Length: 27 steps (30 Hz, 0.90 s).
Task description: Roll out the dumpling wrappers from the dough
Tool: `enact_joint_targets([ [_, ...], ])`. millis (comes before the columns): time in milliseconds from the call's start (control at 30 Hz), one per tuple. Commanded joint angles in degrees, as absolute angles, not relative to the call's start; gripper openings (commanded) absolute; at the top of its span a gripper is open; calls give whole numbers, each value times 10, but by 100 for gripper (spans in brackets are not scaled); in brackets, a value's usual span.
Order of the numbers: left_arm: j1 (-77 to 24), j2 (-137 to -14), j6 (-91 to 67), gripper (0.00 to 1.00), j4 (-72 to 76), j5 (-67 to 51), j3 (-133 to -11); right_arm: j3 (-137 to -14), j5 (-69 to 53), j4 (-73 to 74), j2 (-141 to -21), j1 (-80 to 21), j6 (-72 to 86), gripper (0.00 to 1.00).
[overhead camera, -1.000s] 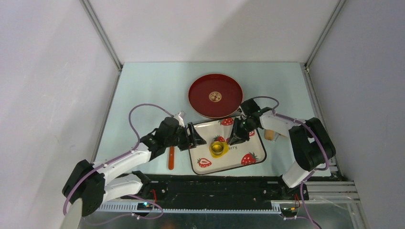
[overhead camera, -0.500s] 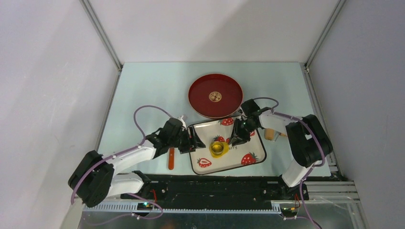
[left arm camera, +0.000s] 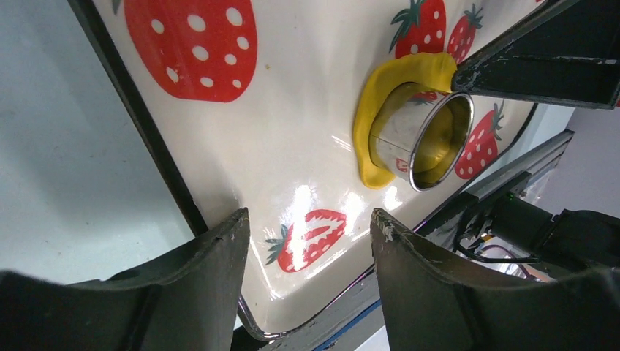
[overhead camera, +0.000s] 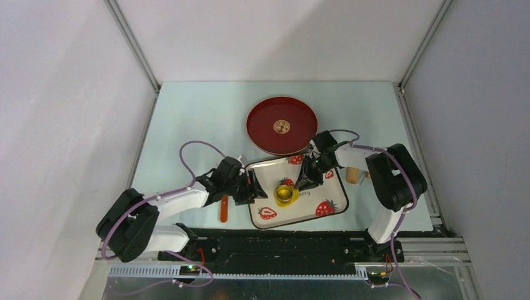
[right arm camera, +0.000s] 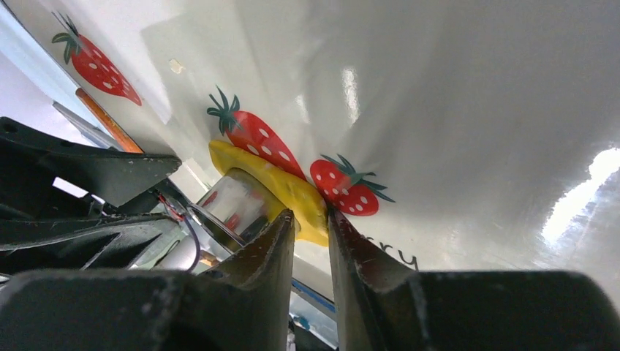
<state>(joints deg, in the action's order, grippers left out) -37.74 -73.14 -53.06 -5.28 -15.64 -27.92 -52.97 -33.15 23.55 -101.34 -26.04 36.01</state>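
The dough point(overhead camera: 279, 199) is a flat yellow patch on the strawberry-print tray point(overhead camera: 325, 187), with a round metal cutter point(overhead camera: 287, 194) standing on it. No separate cut-out wrapper shows. My left gripper point(overhead camera: 255, 187) is open and empty over the tray's left edge; in its wrist view it point(left arm camera: 309, 223) faces the dough point(left arm camera: 373, 95) and cutter point(left arm camera: 420, 135). My right gripper point(overhead camera: 303, 184) is at the dough's right edge. In the right wrist view its jaws point(right arm camera: 311, 213) are nearly closed, pinching the rim of the dough point(right arm camera: 292, 191) beside the cutter point(right arm camera: 234, 205).
A red round plate point(overhead camera: 281, 125) with a gold emblem lies just behind the tray. An orange stick point(overhead camera: 224, 208) lies left of the tray under my left arm. A wooden roller point(overhead camera: 354, 175) lies to the right of the tray.
My left arm has dropped and drawn back slightly, its gripper staying at the tray's left edge. My right gripper has dropped a little at the dough's rim.
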Motion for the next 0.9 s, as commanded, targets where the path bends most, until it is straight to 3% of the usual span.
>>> enact_joint_targets([
  [0, -373, -742, -532, 66, -49, -153, -288, -541, -321, 220, -1035, -260, 359, 27],
  [167, -373, -754, -535, 65, -49, -151, -288, -541, -319, 228, -1031, -261, 355, 18],
  [867, -371, -856, -549, 64, -67, -160, -319, -541, -341, 271, -985, -279, 343, 16],
])
